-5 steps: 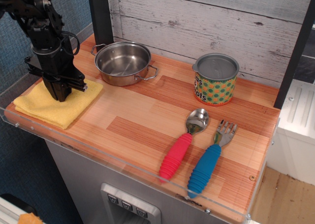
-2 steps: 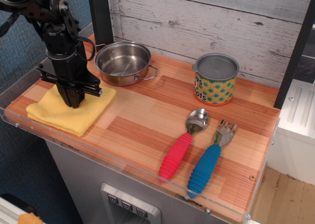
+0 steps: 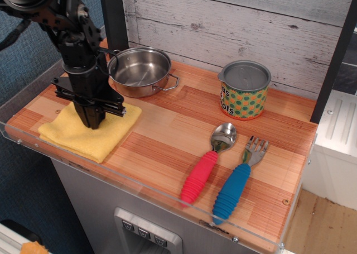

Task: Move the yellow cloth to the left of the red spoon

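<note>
Yellow cloth [image 3: 89, 132]: flat on tabletop [image 3: 167, 131], far left, well apart from red spoon [image 3: 209, 162]. Gripper [image 3: 92, 120]: fingers pressed into cloth centre; grip state cannot tell. Progress: early; most travel toward spoon remains.

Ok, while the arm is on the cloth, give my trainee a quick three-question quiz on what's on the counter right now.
1. True or false: the yellow cloth lies between the red spoon and the blue fork.
2. What stands directly behind the spoon's bowl? A) steel pan B) lidded polka-dot tin C) cup
3. Fill in: the tool presses down on the ______.

Key
1. False. The cloth lies at the counter's left end, in front of the steel pan, far from both utensils.
2. B, the lidded polka-dot tin.
3. Yellow cloth.
</note>
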`<state>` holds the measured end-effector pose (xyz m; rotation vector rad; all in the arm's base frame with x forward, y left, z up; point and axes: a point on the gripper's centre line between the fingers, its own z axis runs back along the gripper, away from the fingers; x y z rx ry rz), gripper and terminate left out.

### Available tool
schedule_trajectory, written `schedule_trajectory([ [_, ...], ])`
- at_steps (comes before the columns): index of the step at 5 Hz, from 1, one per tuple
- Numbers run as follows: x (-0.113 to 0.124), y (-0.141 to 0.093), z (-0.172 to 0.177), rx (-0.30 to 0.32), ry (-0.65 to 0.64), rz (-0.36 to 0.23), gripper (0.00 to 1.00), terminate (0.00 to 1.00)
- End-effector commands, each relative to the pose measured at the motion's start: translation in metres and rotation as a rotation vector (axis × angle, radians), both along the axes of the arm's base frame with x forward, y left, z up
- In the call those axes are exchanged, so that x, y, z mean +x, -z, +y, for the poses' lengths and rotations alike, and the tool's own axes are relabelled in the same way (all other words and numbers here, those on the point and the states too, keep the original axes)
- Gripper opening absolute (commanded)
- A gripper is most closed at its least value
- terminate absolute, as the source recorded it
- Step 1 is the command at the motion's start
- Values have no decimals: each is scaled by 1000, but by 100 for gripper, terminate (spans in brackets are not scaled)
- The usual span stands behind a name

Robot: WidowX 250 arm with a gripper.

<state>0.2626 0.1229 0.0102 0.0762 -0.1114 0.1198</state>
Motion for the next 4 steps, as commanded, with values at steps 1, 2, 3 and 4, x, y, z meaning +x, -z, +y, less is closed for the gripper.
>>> schedule_trajectory([
  [1,9,-5,-25,19,61,-28,0,0],
  [2,9,-5,-36,16,83,-26,0,0],
  [3,9,-6,-46,16,94,-31,0,0],
  [4,8,-5,-53,-4,92,-28,0,0],
])
